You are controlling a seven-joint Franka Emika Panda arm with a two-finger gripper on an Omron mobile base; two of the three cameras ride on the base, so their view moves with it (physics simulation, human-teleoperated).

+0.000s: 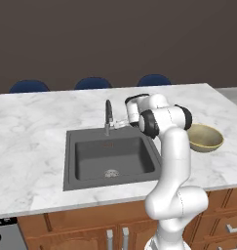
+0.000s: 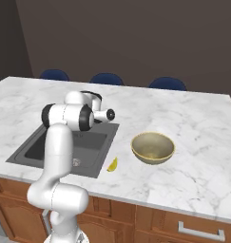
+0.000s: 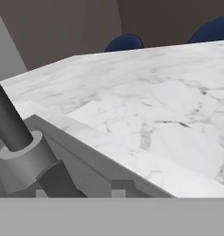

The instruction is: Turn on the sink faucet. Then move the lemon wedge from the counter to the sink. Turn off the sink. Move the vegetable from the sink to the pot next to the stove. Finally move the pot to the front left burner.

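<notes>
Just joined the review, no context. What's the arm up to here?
The arm has its gripper reaching in at the base of the sink faucet, at the back rim of the sink; whether the fingers are open or shut cannot be told. No water shows in the basin. The lemon wedge lies on the counter between the sink and a tan bowl, untouched.

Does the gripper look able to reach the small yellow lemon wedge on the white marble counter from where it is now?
Probably yes. The small yellow lemon wedge lies in the open on the white marble counter, just right of the dark grey sink and apart from the tan bowl. The gripper is at the dark-grey faucet; nothing blocks the way.
</notes>
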